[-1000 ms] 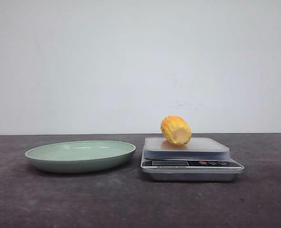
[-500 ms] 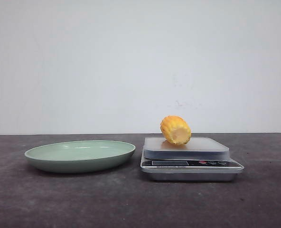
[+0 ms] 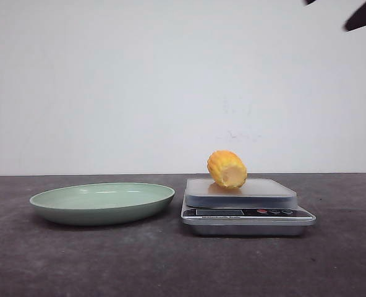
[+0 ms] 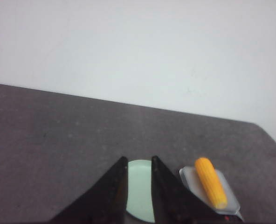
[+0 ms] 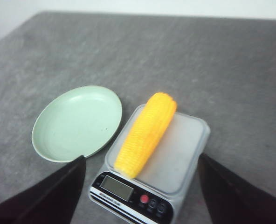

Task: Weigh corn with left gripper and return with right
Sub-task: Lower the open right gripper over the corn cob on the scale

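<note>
The yellow-orange corn (image 3: 227, 169) lies on the platform of a silver kitchen scale (image 3: 248, 213), touched by nothing. In the right wrist view the corn (image 5: 146, 134) lies lengthwise on the scale (image 5: 181, 156), one end near the display. My right gripper (image 5: 141, 157) hangs high above it, wide open and empty; in the front view only a dark part of the hand or arm shows at the top right. In the left wrist view my left gripper (image 4: 138, 159) is high and far back, its fingers a narrow gap apart with nothing between them. The corn (image 4: 210, 182) lies off to one side.
A shallow pale green plate (image 3: 102, 207) sits on the dark table just left of the scale; it holds nothing (image 5: 72, 126). A plain white wall stands behind the table.
A dark part of the right hand or arm has come into the top right corner of the front view. The corn stays at rest on the scale.
</note>
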Controlling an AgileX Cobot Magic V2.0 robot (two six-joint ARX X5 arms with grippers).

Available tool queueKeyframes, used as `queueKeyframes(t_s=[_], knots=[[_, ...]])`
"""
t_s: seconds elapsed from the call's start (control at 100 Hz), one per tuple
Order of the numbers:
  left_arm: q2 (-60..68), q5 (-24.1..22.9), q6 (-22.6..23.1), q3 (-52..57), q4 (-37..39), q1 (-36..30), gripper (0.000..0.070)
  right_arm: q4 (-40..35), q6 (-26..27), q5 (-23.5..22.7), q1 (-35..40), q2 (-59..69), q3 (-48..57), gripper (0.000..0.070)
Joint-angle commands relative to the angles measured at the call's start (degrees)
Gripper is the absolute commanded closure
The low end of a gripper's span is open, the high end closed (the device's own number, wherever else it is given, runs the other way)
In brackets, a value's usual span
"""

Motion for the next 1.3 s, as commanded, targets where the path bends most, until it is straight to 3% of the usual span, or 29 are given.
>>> queueKeyframes(t_s=[0.0,0.19,0.54,0.68,1.29], knots=[[0.39,-0.13,1.49,0.81,0.11,0.02,0.0630,1.03,1.38,1.40,2.51,4.83,3.13,0.0194],[0.39,-0.17,1.75,0.81,-0.59,0.02,0.0630,0.87,2.38,4.42,7.10,18.05,11.17,0.0194],[0.39,-0.24,4.11,0.81,-4.35,0.02,0.0623,0.92,4.13,4.85,8.13,35.91,17.77,0.0189],[0.39,-0.24,4.07,0.81,-4.72,0.02,0.0538,1.25,4.13,5.75,8.13,39.56,17.77,0.0188],[0.39,-0.24,4.11,0.81,-4.90,0.02,0.0539,3.52,6.01,5.75,8.31,45.99,17.77,0.0189]])
